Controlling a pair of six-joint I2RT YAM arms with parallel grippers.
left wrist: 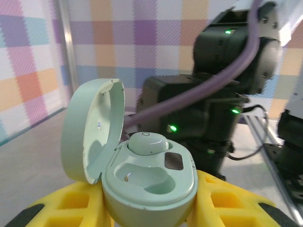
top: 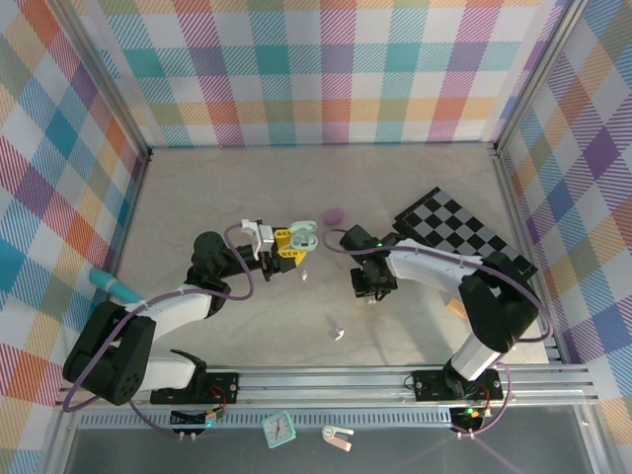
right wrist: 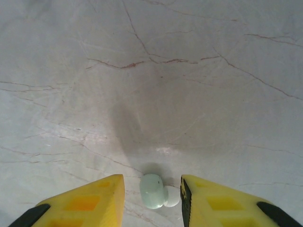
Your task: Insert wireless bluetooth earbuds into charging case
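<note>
My left gripper [top: 296, 240] is shut on a mint green charging case [left wrist: 150, 182], held above the table with its lid [left wrist: 90, 130] swung open to the left. One mint earbud [left wrist: 147, 143] sits in the far socket; the near socket [left wrist: 147, 176] is bare. A second mint earbud [right wrist: 152, 191] lies on the table between the yellow fingers [right wrist: 94, 201] of my right gripper [right wrist: 153, 185], which is open and points straight down. Neither pad touches the bud. In the top view the right gripper [top: 370, 287] stands just right of the case.
A pale purple case [top: 334, 214] lies behind the grippers. A black-and-white checkered mat [top: 462, 233] lies at the right. Small white bits [top: 339, 334] rest on the marble table [top: 247, 188] nearer the bases. A teal object [top: 112, 286] lies at the left wall.
</note>
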